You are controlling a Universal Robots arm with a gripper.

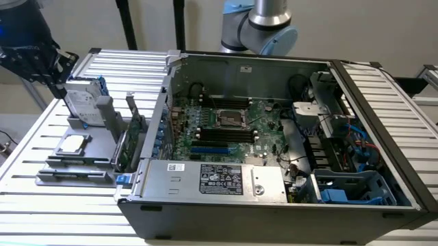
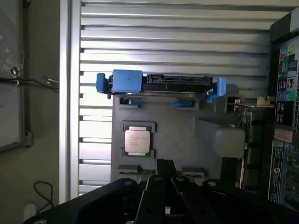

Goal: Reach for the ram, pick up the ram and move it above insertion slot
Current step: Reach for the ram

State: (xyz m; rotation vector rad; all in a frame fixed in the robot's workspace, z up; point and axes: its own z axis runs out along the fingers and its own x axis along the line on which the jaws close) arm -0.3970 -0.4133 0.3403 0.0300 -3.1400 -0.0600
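A robot arm's pincer hangs high above a slatted metal surface. Its fingers look pressed together, pinching nothing. Below it, a grey holder keeps parts in slots, probably so each offers an edge to grip. A hard drive stands upright in it and a processor chip lies flat. The ram, seemingly the green stick on edge just beside the open computer case, sits well apart from the pincer.
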